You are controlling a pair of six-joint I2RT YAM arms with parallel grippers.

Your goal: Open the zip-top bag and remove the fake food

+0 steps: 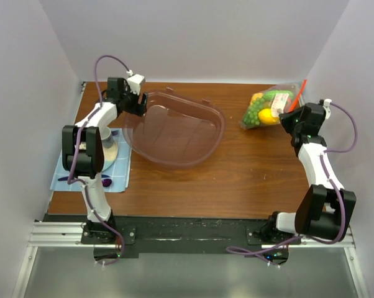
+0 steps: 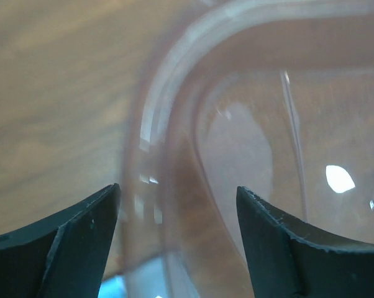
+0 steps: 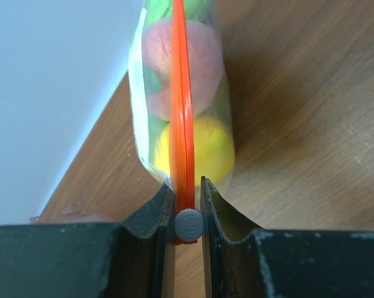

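Barely anything is done yet. The zip-top bag [image 1: 269, 107] is held up at the far right of the table [image 1: 237, 180], close to the side wall. The fake food [image 3: 210, 152] is all inside it, with a yellow piece and a pink one pressing against the plastic. The right gripper [image 3: 187, 187] is clamped on the orange zip strip [image 3: 181, 93] just beside its grey slider [image 3: 189, 225], and what shows of the strip looks sealed. The left gripper [image 2: 177, 189], jaws wide apart, straddles the rim of the pink-tinted tub [image 1: 219, 133] just left of centre, well apart from the bag. Judging by this, both the unzipping and the emptying are left to do.
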